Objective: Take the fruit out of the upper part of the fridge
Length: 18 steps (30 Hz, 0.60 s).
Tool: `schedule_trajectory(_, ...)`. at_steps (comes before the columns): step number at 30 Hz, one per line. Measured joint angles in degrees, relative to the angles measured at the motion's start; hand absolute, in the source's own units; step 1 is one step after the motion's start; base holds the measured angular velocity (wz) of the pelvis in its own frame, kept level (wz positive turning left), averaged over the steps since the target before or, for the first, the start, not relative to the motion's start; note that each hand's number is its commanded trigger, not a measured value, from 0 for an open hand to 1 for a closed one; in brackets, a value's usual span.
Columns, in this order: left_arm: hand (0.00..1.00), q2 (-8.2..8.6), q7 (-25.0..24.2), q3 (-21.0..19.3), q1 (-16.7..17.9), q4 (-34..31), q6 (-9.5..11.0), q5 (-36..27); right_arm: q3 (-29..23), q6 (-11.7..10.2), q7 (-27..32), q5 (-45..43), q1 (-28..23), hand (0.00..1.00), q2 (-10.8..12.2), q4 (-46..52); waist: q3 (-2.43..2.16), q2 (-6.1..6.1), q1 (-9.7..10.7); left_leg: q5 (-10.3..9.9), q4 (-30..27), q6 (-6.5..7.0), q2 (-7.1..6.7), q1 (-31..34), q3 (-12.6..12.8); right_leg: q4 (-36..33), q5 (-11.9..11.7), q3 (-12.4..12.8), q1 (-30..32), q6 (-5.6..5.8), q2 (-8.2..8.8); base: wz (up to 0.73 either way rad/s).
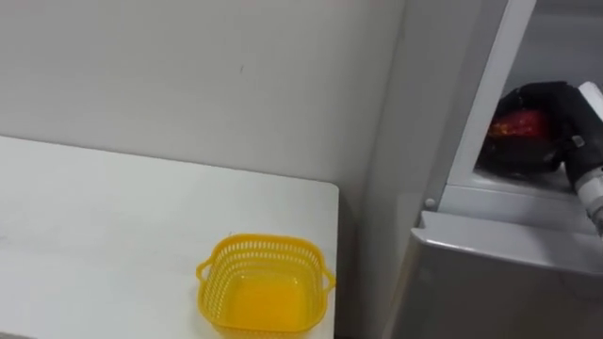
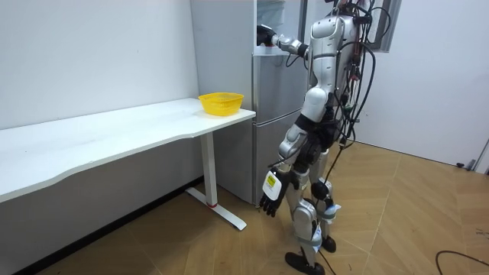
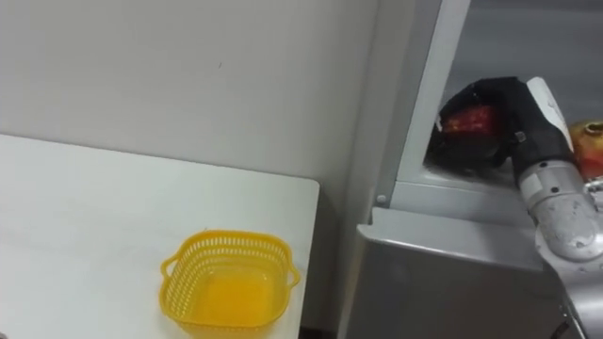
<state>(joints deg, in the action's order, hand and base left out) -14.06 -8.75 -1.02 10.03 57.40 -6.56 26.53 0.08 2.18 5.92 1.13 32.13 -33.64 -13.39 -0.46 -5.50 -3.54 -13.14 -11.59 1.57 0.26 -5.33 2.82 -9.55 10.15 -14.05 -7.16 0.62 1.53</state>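
Upper right of the frame: the right hand (image 1: 556,105) is inside the upper fridge (image 1: 509,273) compartment, its fingers clamped round a red item (image 1: 518,124). The left hand (image 2: 271,202) hangs by the thigh, fingers loose and apart. At lower centre, a yellow basket (image 1: 268,247) sits on the white desk (image 1: 113,235).

- Your right hand (image 3: 513,105) covers most of the red thing (image 3: 468,122); you can't tell what it is.
- The fruit (image 3: 589,146) beside it is cut off by the view's right edge.
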Motion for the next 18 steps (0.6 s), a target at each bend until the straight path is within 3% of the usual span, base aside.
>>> schedule_trajectory(4, 0.00, 1.11, 1.5, -0.4, 0.8, 0.0, 0.7, 0.0, -2.3, 0.0, 2.2, -2.7, -4.2, 1.00, 1.5, 8.7, -0.05, 0.35, 0.1, 0.0, 0.4, 0.00, -0.07, -0.4, 0.3, 0.0, 0.0, 1.3, 0.2, 0.00, -0.04, -0.18)
schedule_trajectory(10, 0.00, 1.73, 4.1, -0.8, 2.3, 0.4, 1.9, -0.1, -4.0, -0.3, 8.0, -8.5, -5.4, 1.00, 3.9, 20.7, 0.42, 1.42, 1.9, 0.0, 0.4, 0.00, -0.05, -0.6, 1.2, 0.0, 0.0, 1.6, 0.2, 0.00, -0.04, -0.03)
schedule_trajectory(14, 0.00, 2.42, 6.2, -0.8, 2.2, 2.5, 3.1, -0.1, -4.4, -3.0, 11.7, -8.7, -5.4, 1.00, 4.3, 29.0, 0.52, 2.24, 2.4, 0.0, 0.4, 0.00, -0.04, -0.2, 1.6, 0.0, 0.0, 1.4, 0.6, 0.00, 0.01, -0.04)
schedule_trajectory(18, 0.00, 2.89, 6.5, -0.8, 2.0, 5.0, 4.7, -0.1, -6.5, -6.5, 12.9, -10.3, -5.3, 1.00, 5.7, 35.7, 0.49, 2.16, 2.9, 0.0, 0.4, 0.00, -0.02, -0.2, 1.8, -0.1, 0.0, 1.5, 0.7, 0.00, 0.01, 0.01)
